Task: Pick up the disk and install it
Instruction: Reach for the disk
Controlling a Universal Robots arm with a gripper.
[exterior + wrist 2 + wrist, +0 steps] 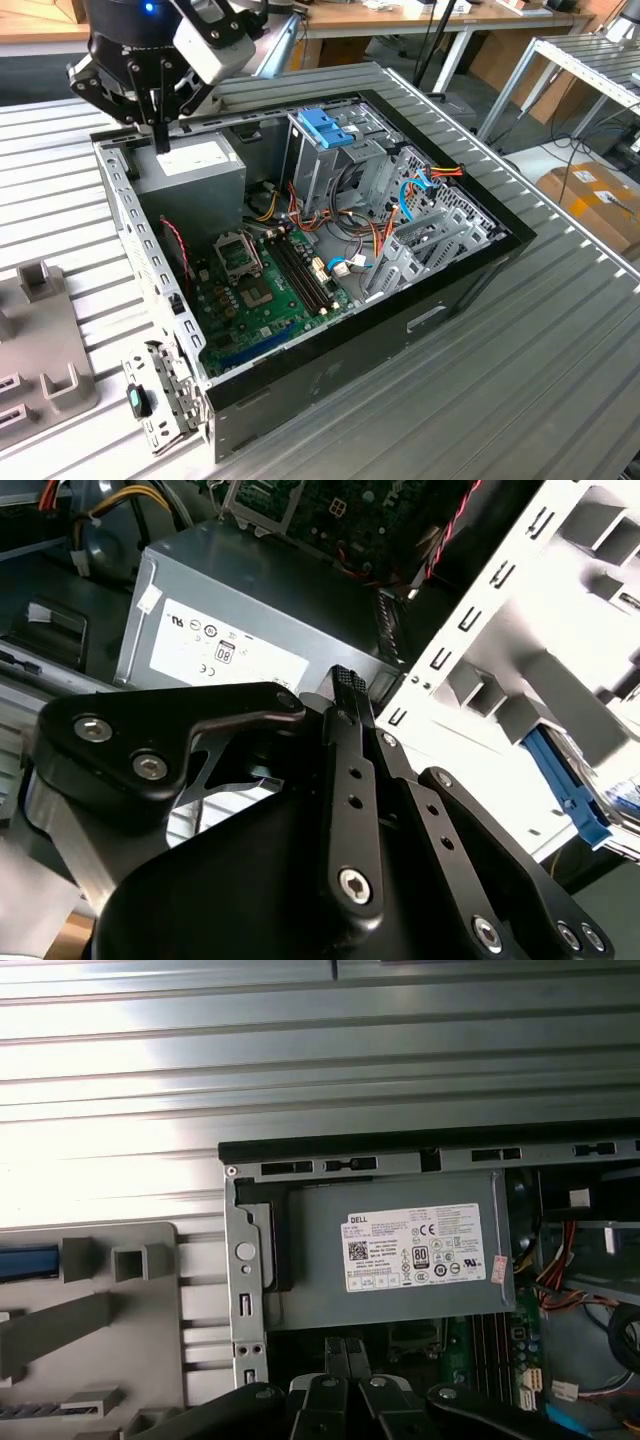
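Observation:
My gripper hangs over the back left corner of the open computer case, just above the grey power supply. Its black fingers are shut with nothing between them; they point down at the power supply's labelled face. On the grey fixture outside the case, a light blue edge shows in both wrist views; it looks like the side rail of the disk. The rest of the disk is cut off. The gripper is apart from it.
Inside the case lie a green motherboard, loose cables and a metal drive cage with a blue latch on top. The grey fixture stands at the exterior view's left on the ribbed metal table.

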